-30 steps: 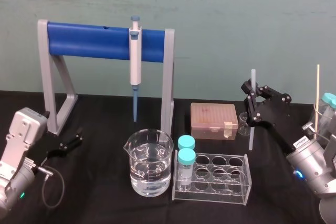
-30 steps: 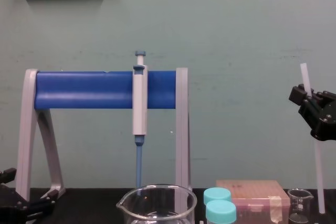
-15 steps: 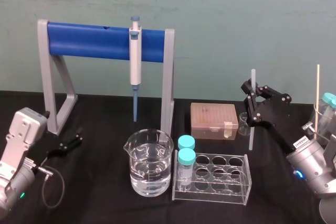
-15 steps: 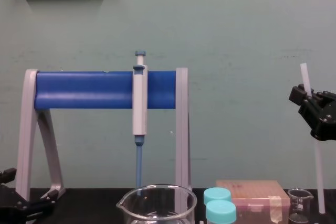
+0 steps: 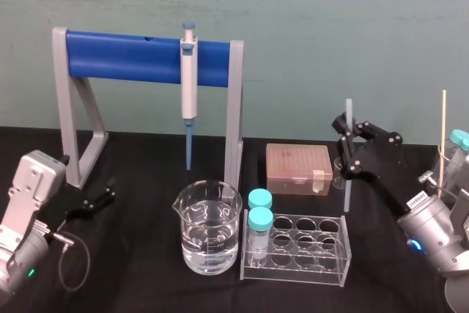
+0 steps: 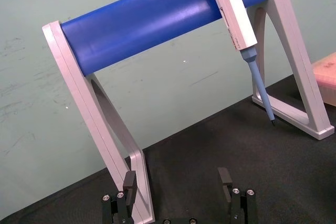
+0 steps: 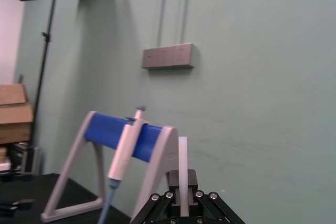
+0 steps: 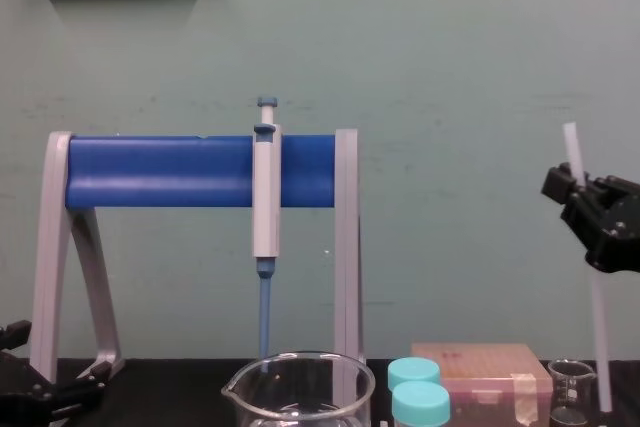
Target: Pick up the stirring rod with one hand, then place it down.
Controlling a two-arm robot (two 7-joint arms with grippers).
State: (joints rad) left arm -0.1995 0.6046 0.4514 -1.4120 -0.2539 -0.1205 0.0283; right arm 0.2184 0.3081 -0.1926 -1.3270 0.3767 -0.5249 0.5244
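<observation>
on the right of the table (image 5: 146,284), the right gripper (image 5: 349,139) clamps the upright stirring rod (image 5: 347,188); setting it down is not yet done; the left gripper (image 5: 99,199) idles at the left, fingers apart.

Pipette (image 5: 190,89) on blue-barred stand (image 5: 124,56), water beaker (image 5: 208,229), capped vials (image 5: 259,221) in rack (image 5: 308,265), pink box (image 5: 298,168)

Right pincer (image 5: 348,146) on stirring rod (image 5: 346,192), upright — nr small beaker (image 5: 339,174), left pincer (image 5: 105,194) parked
</observation>
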